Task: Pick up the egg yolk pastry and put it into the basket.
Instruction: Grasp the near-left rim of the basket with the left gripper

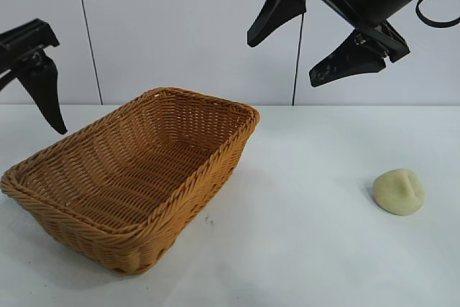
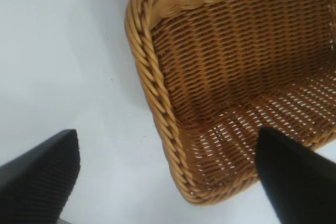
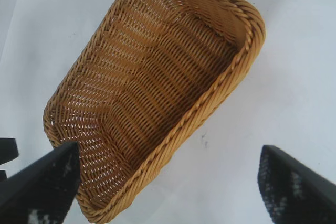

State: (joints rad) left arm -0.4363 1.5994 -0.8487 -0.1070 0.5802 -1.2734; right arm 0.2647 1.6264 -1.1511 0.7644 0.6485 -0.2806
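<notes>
The egg yolk pastry (image 1: 399, 191), a pale cream dome with a crease, lies on the white table at the right. The orange-brown wicker basket (image 1: 86, 231) stands empty at the left-centre; it also shows in the left wrist view (image 2: 157, 85) and the right wrist view (image 3: 220, 90). My right gripper (image 1: 287, 54) hangs open and empty high above the table, up and left of the pastry. My left gripper (image 1: 39, 80) is parked high at the far left, above the basket's left end, open and empty. The pastry is out of both wrist views.
The white table (image 1: 302, 249) runs to a pale wall with vertical seams behind. A small dark speck (image 3: 203, 140) marks the table beside the basket's long side.
</notes>
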